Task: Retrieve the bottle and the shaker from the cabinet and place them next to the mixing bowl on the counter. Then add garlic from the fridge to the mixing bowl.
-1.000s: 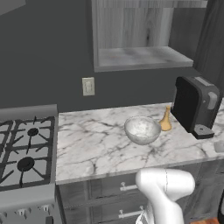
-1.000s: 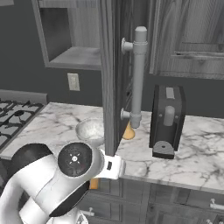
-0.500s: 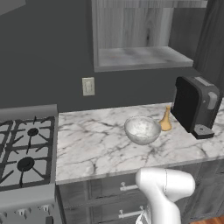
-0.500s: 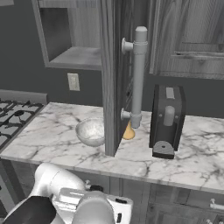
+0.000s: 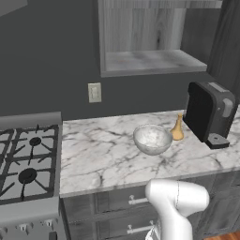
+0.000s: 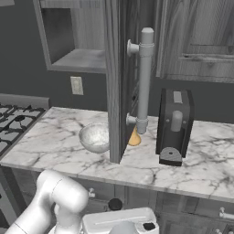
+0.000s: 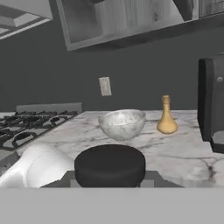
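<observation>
The white arm is folded low, in front of the white marble surface point(image 5: 108, 154) and below its front edge. In the left base view a rounded white link point(image 5: 177, 201) rises against the drawers under that surface. In the right base view a white elbow bends low, with the hand lower still. Whether the jaws stand apart cannot be told.

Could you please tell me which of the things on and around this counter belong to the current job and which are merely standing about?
Part of the job:
- bottle, beside the bowl
- mixing bowl
- counter
- cabinet, its niche bare

Just standing about:
- coffee machine
- stove
- wall outlet
</observation>
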Robot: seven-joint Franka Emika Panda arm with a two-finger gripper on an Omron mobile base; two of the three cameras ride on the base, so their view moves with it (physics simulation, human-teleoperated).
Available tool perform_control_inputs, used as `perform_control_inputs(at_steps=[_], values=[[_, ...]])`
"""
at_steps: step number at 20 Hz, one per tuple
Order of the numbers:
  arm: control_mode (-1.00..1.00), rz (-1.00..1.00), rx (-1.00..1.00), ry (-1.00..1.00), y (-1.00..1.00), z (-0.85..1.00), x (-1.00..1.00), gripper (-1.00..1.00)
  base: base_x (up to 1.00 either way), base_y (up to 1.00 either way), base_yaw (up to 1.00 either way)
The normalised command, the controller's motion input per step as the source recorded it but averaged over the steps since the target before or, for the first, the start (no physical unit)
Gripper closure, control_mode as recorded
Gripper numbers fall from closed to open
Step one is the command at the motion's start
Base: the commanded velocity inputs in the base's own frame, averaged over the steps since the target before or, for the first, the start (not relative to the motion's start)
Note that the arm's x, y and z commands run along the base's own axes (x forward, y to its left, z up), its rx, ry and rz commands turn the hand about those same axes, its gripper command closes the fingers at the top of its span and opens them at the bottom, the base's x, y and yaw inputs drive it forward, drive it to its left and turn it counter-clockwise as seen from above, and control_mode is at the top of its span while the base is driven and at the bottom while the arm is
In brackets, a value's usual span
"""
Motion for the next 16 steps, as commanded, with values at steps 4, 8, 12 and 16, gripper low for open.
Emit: perform_control_inputs(at_steps=[4, 8, 12, 16], values=[[-1.00, 0.15, 0.04, -0.32, -0.13, -0.13, 0.54, 1.00, 0.00, 0.00, 0.00], [-1.00, 0.08, 0.02, -0.20, 0.00, -0.06, 0.64, 1.00, 0.00, 0.00, 0.00], [-1.00, 0.01, 0.00, -0.14, 0.00, -0.02, 0.54, 1.00, 0.00, 0.00, 0.00], [-1.00, 0.00, 0.00, -0.07, 0.00, 0.00, 0.50, 1.00, 0.00, 0.00, 0.00]])
